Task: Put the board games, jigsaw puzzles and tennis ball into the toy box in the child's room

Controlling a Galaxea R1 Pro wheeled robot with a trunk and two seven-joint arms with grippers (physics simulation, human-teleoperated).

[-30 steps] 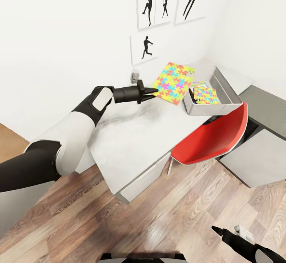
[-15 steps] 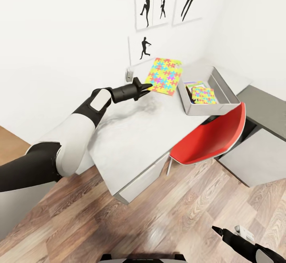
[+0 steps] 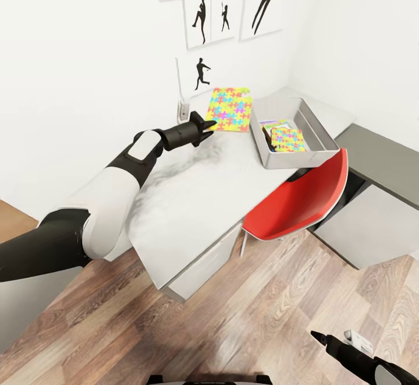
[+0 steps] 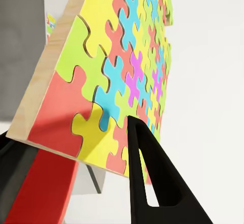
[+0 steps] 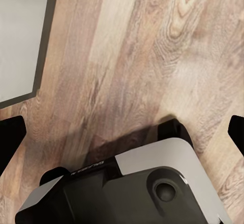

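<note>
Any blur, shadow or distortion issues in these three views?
Head view: sharp, wide-angle bending at the edges, soft arm shadow on the table. Left wrist view: jigsaw puzzle crisp, white wall featureless. Right wrist view: wood floor slightly soft, dark shadow around the robot's base.

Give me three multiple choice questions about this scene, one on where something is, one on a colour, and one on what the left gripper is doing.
1. Where is the toy box?
A. on the table
B. on the floor
C. on the chair

2. What colour is the chair?
A. blue
B. red
C. green

3. What is the left gripper doing?
A. hanging open
B. resting on the floor
C. holding a jigsaw puzzle

Answers: 1 A, the bin sits on the table top near the corner. 2 B, its shell is bright red. 3 C, the fingers clamp the edge of the jigsaw puzzle, which is lifted off the table.
</note>
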